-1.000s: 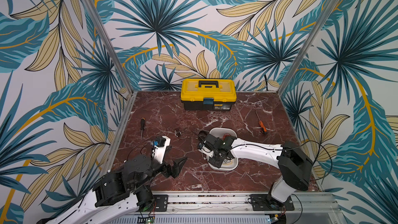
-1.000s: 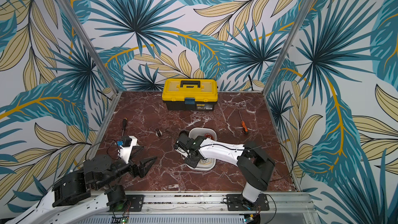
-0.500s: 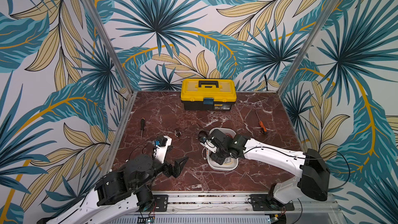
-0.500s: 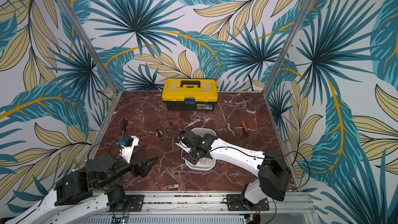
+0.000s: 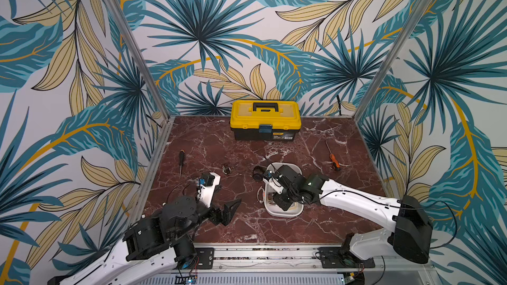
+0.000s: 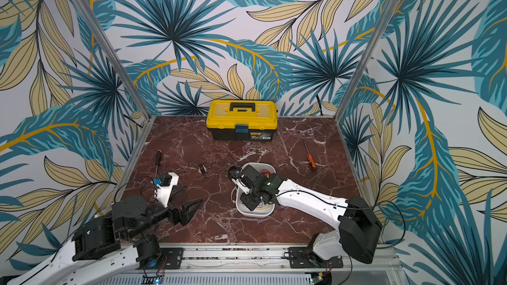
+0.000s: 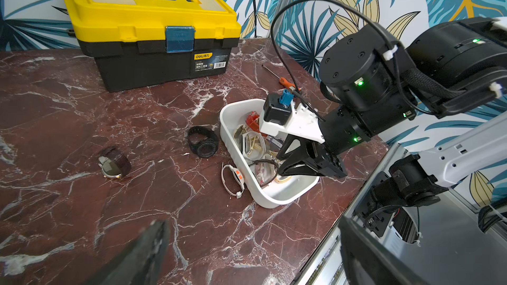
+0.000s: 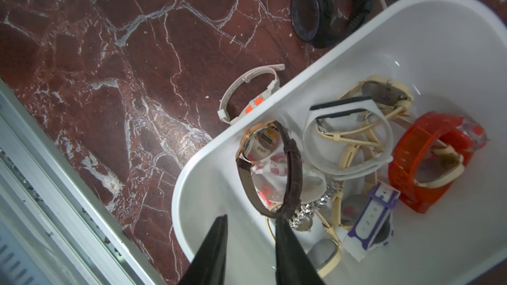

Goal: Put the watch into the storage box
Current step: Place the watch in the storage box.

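Right claw (image 8: 251, 216) hung part-open over the storage box (image 8: 439, 37), gripping nothing; left claw (image 6: 193, 193) gaped wide. One brown-strapped watch (image 8: 260, 143) lay inside among several others. Three more lay on the worktop (image 7: 82, 91): black watch (image 7: 204, 141), white watch (image 7: 233, 176), dark-banded watch (image 7: 113, 161). Light, floppy; probably best pinched across the strap.

- In both top views the light is bright, even, from above; shadows on the table (image 5: 247, 231) are soft.
- Left wrist view: left gripper (image 7: 251, 224) fingers (image 7: 148, 250) are out of focus; edges bow.
- Right wrist view: the storage box (image 8: 439, 37) wall glares white.
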`<state>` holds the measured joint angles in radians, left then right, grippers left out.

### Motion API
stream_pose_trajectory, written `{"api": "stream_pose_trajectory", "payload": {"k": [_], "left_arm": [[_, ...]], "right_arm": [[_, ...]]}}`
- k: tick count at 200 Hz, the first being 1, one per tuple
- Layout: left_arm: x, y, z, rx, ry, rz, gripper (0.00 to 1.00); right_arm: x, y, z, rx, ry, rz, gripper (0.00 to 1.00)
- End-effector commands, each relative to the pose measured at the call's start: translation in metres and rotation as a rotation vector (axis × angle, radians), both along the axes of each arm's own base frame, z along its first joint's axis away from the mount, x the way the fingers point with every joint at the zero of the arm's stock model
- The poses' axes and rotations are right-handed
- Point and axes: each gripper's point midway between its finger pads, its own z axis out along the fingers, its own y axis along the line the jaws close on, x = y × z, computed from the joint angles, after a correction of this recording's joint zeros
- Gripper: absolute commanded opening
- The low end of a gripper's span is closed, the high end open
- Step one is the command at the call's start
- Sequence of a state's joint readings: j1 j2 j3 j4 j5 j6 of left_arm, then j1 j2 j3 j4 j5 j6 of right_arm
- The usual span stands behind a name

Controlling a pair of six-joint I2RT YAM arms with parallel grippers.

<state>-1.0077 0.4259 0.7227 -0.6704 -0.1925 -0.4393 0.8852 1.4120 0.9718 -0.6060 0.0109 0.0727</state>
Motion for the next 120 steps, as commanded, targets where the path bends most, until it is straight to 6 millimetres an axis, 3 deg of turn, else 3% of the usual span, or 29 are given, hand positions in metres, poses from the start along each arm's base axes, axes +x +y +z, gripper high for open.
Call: {"api": "stream_pose_trajectory", "payload": {"k": [1, 24, 49, 89, 120], "left_arm": [[0.001, -0.004, -0.008, -0.004, 0.018, 0.0, 1.0], [0.003, -0.006, -0.017, -0.004, 0.05, 0.014, 1.0], [0.009, -0.013, -0.038, 0.032, 0.118, 0.042, 1.0], [0.027, -0.024, -0.086, 0.222, 0.292, 0.123, 1.0], [0.055, -0.03, -0.111, 0.236, 0.416, 0.178, 1.0]], "right_arm": [[0.001, 0.006, 0.002, 0.084, 0.013, -0.067, 0.32], [0.005, 0.001, 0.016, 0.139, -0.039, -0.123, 0.34], [0.005, -0.007, 0.036, 0.2, -0.083, -0.172, 0.43], [-0.011, -0.02, 0.074, 0.342, -0.11, -0.211, 0.86], [-0.025, -0.038, 0.094, 0.426, -0.138, -0.244, 0.99]]}}
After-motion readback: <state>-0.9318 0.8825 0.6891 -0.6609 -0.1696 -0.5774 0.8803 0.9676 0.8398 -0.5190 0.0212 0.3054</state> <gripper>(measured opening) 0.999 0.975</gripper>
